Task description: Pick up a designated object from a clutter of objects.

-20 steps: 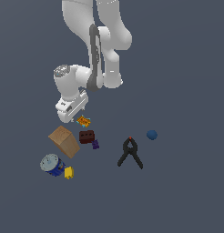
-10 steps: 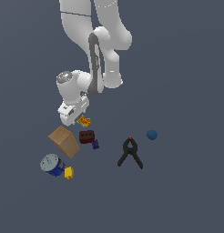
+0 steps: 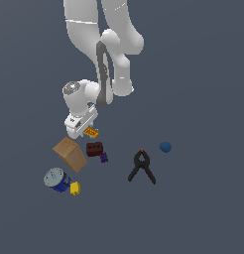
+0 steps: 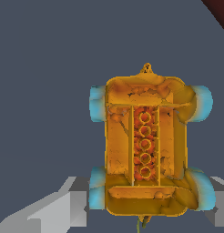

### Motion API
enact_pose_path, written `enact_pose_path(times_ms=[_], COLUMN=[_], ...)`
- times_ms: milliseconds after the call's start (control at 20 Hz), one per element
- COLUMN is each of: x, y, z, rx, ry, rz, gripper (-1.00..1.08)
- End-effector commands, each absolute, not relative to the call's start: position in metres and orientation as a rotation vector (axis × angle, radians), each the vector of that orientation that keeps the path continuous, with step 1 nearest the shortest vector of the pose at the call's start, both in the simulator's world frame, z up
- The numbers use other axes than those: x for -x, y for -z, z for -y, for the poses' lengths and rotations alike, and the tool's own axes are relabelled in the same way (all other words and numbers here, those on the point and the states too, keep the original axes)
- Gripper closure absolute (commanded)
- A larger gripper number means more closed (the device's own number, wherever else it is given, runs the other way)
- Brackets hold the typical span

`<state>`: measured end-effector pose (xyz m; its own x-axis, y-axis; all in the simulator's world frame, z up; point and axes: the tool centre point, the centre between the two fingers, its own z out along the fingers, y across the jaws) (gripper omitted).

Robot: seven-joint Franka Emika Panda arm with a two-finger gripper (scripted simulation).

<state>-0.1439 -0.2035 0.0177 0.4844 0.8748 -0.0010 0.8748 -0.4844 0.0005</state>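
Observation:
The designated object (image 3: 91, 132) is a small flat orange-yellow toy with cyan wheel-like spots, lying at the far edge of the clutter of objects (image 3: 94, 149). My gripper (image 3: 78, 129) hangs just above it, toward the exterior view's left, and is open. In the wrist view the toy (image 4: 145, 145) fills the middle of the picture. Grey fingertips (image 4: 63, 205) show on both sides of its near end, apart from it, with nothing gripped.
A tan box (image 3: 69, 154) lies close by the toy, with a dark red block (image 3: 94, 149) and a purple bit (image 3: 103, 158) beside it. Farther off are a blue can (image 3: 56, 179), a yellow cube (image 3: 75, 188), a black clamp (image 3: 142, 167) and a blue ball (image 3: 165, 147).
The hand has sunk a little toward the orange toy over the last second. None of the objects has moved.

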Motion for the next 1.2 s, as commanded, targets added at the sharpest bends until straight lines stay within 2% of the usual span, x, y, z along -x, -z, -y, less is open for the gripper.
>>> enact_pose_path(times_ms=[0,600,1150], x=[0.144,0.143,0.141], y=[-0.017,-0.022,-0.061], z=[0.203,0.199,0.161], rx=[-2.707,-2.704,-2.702], ry=[0.002,0.002,0.008], rz=[-1.595,-1.595,-1.597], gripper=[1.08,1.08,1.08])
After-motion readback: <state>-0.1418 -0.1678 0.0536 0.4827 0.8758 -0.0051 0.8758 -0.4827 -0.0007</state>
